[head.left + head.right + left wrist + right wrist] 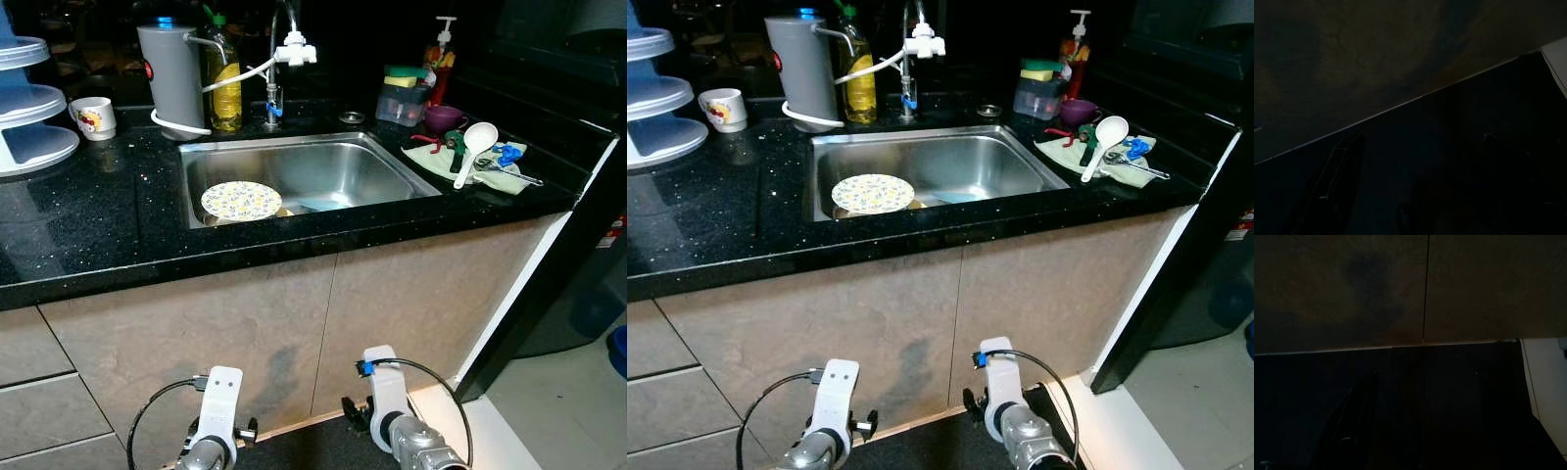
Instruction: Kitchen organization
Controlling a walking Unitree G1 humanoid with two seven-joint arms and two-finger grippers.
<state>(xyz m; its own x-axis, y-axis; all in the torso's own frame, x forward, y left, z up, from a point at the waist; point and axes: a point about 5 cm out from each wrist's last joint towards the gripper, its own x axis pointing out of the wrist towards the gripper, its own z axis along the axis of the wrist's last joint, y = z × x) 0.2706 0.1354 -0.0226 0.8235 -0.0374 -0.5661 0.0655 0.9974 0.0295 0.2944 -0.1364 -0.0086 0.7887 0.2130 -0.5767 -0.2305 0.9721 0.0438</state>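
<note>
The sink is set in the counter at 12 o'clock. In it a plate lies at its 8 o'clock corner. Behind the sink stands the tap, with a bottle and a jug just left of it, at 11 o'clock. A mug sits further left, beside a rack at 10 o'clock. Right of the sink, at 2 o'clock, a cloth bears a ladle; behind it stand a cup, a box and a dispenser. Cabinets lie below the counter.
</note>
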